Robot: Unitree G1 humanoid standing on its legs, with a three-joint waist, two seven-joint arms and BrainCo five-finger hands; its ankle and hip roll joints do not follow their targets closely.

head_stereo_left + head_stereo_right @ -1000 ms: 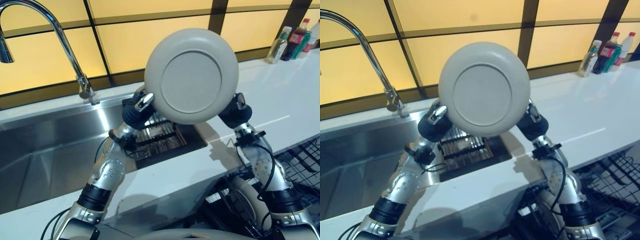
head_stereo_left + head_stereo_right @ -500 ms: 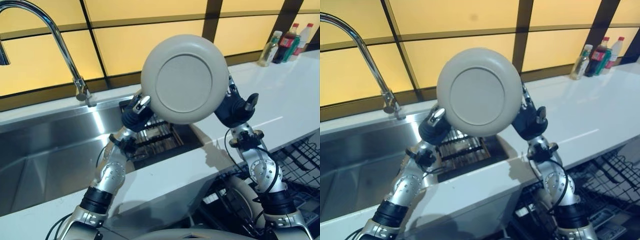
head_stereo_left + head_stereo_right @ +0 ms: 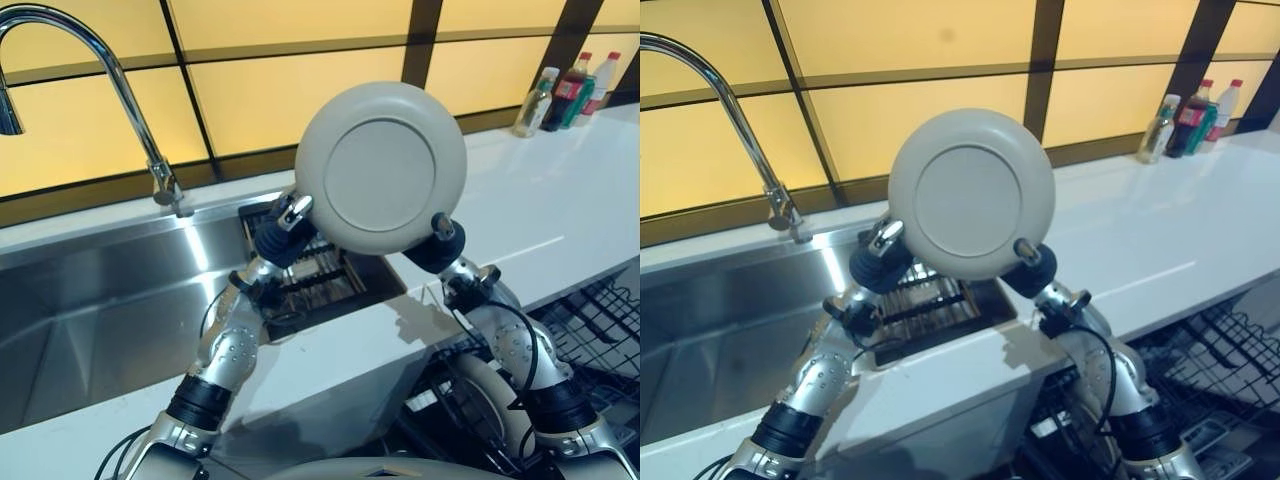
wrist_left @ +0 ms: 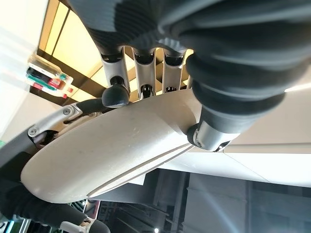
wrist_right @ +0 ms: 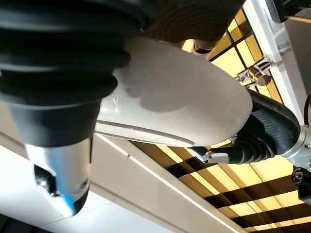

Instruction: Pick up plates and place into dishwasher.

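A round grey plate stands upright in the air above the sink's right end, its underside facing me. My left hand grips its lower left rim: in the left wrist view the fingers lie behind the plate and the thumb presses the near side. My right hand is open at the lower right rim, thumb tip over the edge. In the right wrist view the plate sits against that hand's palm, with the thumb beside it.
A steel sink with a tall faucet lies at the left, a slatted rack in its right end. A white counter runs right, with bottles at the back. A black wire dishwasher rack is at lower right.
The plate has dropped a little and shifted right. My right hand slid from the plate's right edge to its lower right rim, and its thumb came over the edge.
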